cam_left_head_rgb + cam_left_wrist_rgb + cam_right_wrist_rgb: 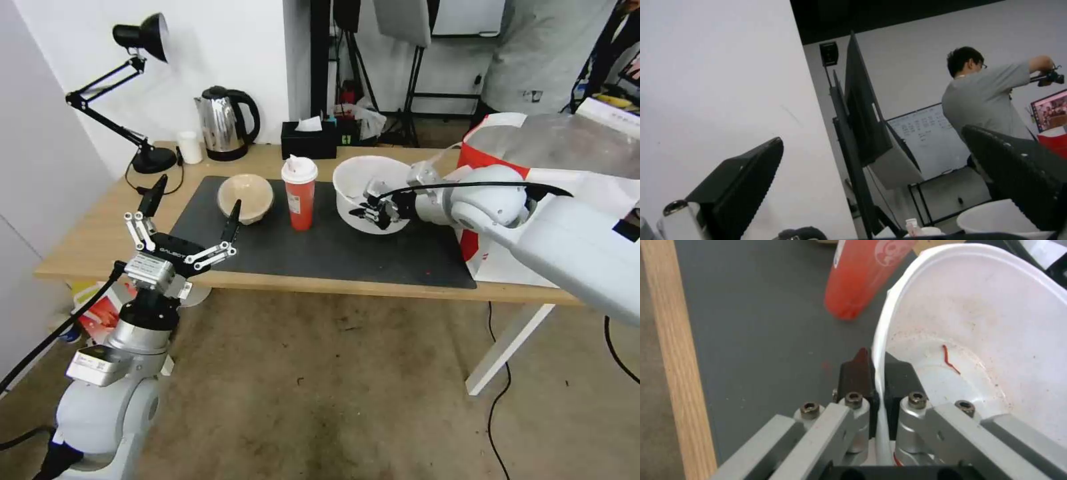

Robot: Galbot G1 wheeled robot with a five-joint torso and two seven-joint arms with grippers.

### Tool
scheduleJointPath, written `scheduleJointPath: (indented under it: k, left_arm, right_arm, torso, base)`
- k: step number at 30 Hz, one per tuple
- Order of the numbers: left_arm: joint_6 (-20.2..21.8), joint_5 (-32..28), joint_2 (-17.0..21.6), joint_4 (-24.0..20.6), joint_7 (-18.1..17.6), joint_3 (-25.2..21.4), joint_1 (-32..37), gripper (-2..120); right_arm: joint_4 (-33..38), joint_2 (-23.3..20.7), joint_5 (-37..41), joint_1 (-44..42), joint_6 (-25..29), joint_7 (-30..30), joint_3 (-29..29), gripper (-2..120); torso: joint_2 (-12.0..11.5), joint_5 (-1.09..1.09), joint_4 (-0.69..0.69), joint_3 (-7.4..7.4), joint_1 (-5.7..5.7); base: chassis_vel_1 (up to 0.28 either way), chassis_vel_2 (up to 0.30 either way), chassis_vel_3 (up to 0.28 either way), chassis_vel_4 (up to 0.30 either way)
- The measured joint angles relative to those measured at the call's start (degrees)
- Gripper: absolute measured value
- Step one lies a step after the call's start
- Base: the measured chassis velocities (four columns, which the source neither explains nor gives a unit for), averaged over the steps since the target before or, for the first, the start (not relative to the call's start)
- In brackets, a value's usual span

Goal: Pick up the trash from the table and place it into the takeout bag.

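On the right half of the dark mat (pixel 320 250), the right gripper (pixel 373 210) has its jaws clamped on the near rim of the white bowl (pixel 370 180), one finger inside the wall and one outside, as the right wrist view makes plain. That bowl is tipped up toward the robot, seemingly lifted on one side, and holds little beyond a thin red scrap and some reddish smears. It looks like thin plastic: light, a bit flexible, likely greasy, so a pinch on the rim is the sensible hold, though the wall may bend and any leftover juice could run if it tilts further. To its left stands the red cup (pixel 300 197) with its white lid, upright, and further left the beige bowl (pixel 245 197), both still on the mat. The takeout bag (pixel 533 143) sits open at the right end of the desk (pixel 100 233), just beside the right arm, which reaches in low and nearly level from the right. At the desk's near left edge the left gripper (pixel 190 217) hovers idle, jaws spread wide, pointing upward.
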Motion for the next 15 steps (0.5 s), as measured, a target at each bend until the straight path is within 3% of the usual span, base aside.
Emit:
scheduleJointPath:
  k: [15]
  left_arm:
    - [-0.2,0.7,-0.2,-0.1,0.1,-0.1,0.2,100]
  right_arm:
    - [0.1,-1.8,0.5,3.4,0.0,-0.8,0.3,0]
  torso:
    - [0.0,0.0,0.0,0.0,0.0]
  base:
    - [0.0,0.0,0.0,0.0]
